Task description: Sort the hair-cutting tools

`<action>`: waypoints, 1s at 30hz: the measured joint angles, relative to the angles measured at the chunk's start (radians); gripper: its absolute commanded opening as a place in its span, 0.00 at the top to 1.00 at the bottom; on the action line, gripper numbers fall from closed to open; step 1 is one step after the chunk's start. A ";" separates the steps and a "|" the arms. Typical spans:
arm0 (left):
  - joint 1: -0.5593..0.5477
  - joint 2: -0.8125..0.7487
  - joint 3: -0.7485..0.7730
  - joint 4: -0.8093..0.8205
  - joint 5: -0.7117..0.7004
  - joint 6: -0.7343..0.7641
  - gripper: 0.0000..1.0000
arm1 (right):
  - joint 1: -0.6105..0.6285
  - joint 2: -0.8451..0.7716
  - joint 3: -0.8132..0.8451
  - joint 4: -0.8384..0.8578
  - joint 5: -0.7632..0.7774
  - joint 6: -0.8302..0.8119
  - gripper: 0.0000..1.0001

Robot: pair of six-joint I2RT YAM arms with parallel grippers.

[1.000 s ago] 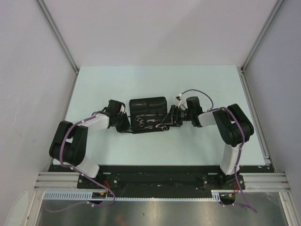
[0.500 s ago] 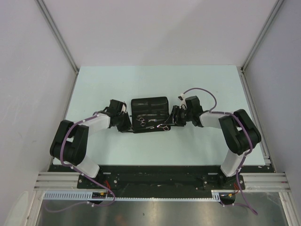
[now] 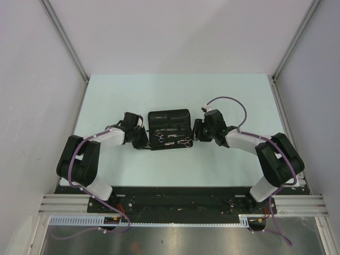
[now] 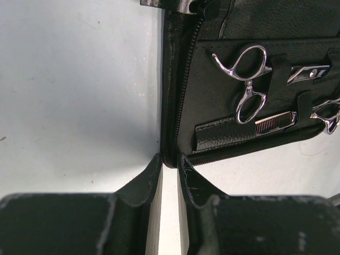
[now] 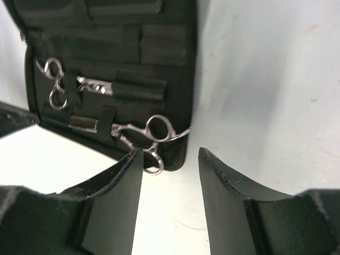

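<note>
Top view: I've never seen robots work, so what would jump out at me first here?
A black case lies open in the middle of the table, with silver scissors gleaming against it. The left hand pinches the case's near left corner. The right hand hovers open just beside the scissors at the other near corner.

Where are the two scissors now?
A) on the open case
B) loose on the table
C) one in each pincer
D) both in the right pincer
A: the left scissors and the right scissors both lie on the open case, with no pincer closed on either.
</note>
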 measured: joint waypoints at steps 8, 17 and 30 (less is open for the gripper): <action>0.000 0.000 0.001 -0.002 -0.001 0.000 0.81 | 0.108 -0.002 0.000 -0.044 0.017 -0.080 0.60; -0.001 0.000 0.002 -0.002 -0.002 0.000 0.82 | 0.127 0.037 0.018 -0.072 0.053 -0.125 0.80; -0.001 0.004 0.006 -0.008 -0.002 0.000 0.82 | 0.142 0.105 0.089 -0.084 0.064 -0.148 0.94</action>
